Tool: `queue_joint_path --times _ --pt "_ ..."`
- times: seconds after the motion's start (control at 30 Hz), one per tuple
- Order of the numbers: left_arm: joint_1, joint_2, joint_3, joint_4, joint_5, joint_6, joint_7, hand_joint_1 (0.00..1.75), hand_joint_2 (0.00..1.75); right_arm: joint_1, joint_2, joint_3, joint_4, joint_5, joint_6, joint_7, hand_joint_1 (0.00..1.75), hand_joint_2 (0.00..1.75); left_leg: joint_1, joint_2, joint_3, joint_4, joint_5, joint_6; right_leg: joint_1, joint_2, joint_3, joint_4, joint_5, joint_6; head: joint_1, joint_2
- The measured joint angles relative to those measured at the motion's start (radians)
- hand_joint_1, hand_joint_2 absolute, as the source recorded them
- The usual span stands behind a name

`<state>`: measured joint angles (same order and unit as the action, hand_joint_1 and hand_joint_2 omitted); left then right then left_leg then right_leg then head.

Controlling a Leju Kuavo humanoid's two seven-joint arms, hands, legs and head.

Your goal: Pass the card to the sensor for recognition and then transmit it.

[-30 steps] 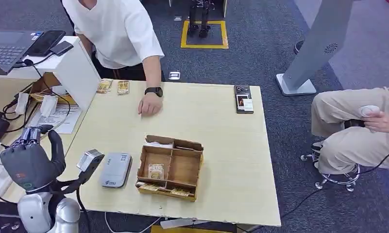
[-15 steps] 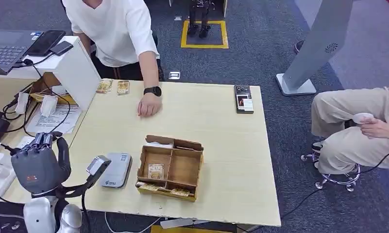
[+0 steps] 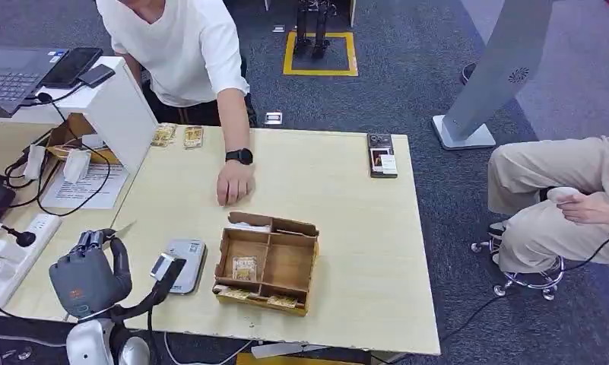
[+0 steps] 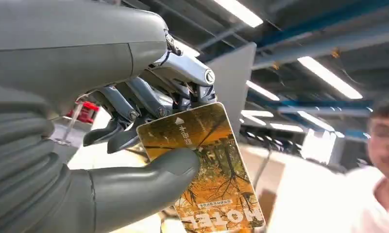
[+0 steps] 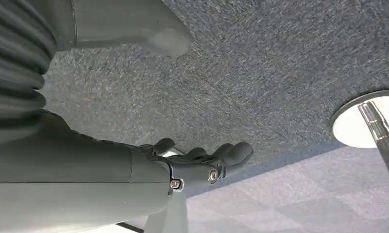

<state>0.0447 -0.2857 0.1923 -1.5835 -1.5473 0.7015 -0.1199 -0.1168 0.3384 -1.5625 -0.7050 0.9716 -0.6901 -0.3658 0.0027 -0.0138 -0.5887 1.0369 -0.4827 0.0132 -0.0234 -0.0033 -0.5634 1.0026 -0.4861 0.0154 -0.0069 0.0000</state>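
Your left robot hand (image 4: 85,145) pinches the orange hotel card (image 4: 207,170) between thumb and fingers, raised near the tabletop's (image 3: 347,228) front-left corner. The grey card reader (image 3: 181,265) lies just beside it, next to the wooden compartment box (image 3: 267,262). Judged from this, you're in the sensing step: next, lower the card flat over the reader. Your right robot hand (image 5: 202,162) hangs over the carpet, fingers open, holding nothing.
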Motion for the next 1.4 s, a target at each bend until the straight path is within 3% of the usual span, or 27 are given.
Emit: queue_joint_path --times 0.07,0.2,0.6,0.8,1.03,1.4 --pt "0.002 -0.003 0.000 0.020 -0.001 0.000 -0.039 1.75 1.75 0.000 0.000 0.000 0.000 0.001 0.000 0.000 0.00 1.75 0.000 0.000 0.000 0.000 0.000 0.000 0.000 0.000 0.000 0.000 0.000 0.000 0.000 0.000" --pt "0.005 -0.003 0.000 0.051 -0.001 0.000 -0.046 1.75 1.75 0.000 0.000 0.000 0.000 0.001 0.000 0.000 0.00 1.75 0.000 0.000 0.000 0.000 0.000 0.000 0.000 0.000 0.000 0.000 0.000 0.000 0.000 0.000" --pt "0.016 -0.003 0.000 0.103 -0.001 0.000 -0.003 1.75 1.75 0.001 0.000 0.000 0.000 -0.002 0.000 0.009 0.00 1.75 0.000 0.000 0.000 0.000 0.000 0.000 0.000 0.000 0.000 0.000 0.000 0.000 0.000 0.000" --pt "0.024 0.009 -0.027 0.132 -0.001 0.000 0.081 1.75 1.75 0.001 0.000 0.000 -0.003 -0.003 0.000 0.008 0.00 1.75 0.000 0.000 0.000 0.000 0.000 0.000 0.000 0.000 0.000 0.000 0.000 0.000 0.000 0.000" --pt "0.037 0.057 -0.114 0.161 -0.001 0.000 0.190 1.75 1.75 0.003 0.000 0.000 -0.031 -0.023 0.000 -0.010 0.00 1.75 0.000 0.000 0.000 0.000 0.000 0.000 0.000 0.000 0.000 0.000 0.000 0.000 0.000 0.000" --pt "0.036 0.114 -0.216 0.229 -0.002 0.000 0.273 1.75 1.75 0.005 0.000 0.000 -0.085 -0.039 0.000 -0.027 0.00 1.75 0.000 0.000 0.000 0.000 0.000 0.000 0.000 0.000 0.000 0.000 0.000 0.000 0.000 0.000"
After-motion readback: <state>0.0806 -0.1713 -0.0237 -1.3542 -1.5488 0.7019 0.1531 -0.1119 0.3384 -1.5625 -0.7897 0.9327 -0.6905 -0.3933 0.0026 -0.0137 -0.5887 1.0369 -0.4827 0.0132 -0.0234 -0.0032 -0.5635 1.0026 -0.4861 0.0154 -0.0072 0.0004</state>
